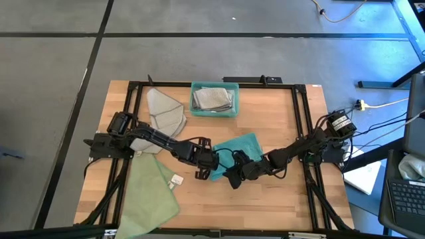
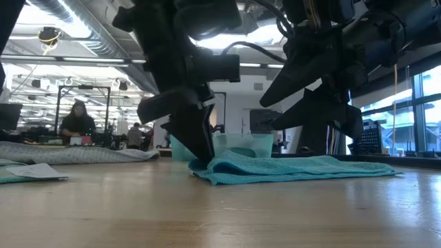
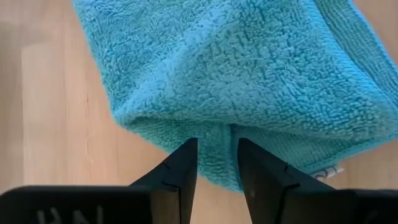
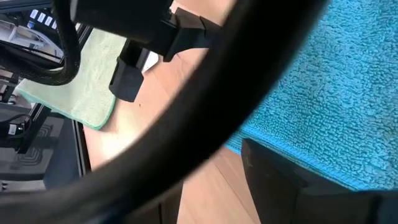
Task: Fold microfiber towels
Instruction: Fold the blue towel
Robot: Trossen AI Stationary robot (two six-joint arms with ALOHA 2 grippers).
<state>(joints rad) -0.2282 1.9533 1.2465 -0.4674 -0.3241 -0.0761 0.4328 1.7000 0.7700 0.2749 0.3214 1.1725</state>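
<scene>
A teal towel (image 1: 238, 151) lies folded and flat on the table's middle. My left gripper (image 1: 204, 167) points steeply down at the towel's near-left corner. It is open, with a ridge of the folded edge (image 3: 214, 134) standing between its fingertips. My right gripper (image 1: 234, 177) hovers open over the towel's near edge (image 4: 261, 146), clear of the cloth in the low view. A pale green towel (image 1: 149, 192) with a white tag lies spread at the near left, and a light grey towel (image 1: 165, 113) lies at the far left. My left gripper comes at the teal towel's folded edge (image 3: 217, 149) from above, slanting, with one finger (image 3: 185, 165) on either side of a raised ridge of cloth. Whether the fingers touch the cloth I cannot tell. The towel lies on the table (image 2: 296, 169), not lifted.
A teal plastic bin (image 1: 214, 109) at the far middle holds a folded grey towel (image 1: 212, 98). A black frame (image 1: 302, 119) runs round the table's edges. Bare wood (image 1: 265, 199) lies at the near right. A person (image 2: 77, 120) sits in the room behind.
</scene>
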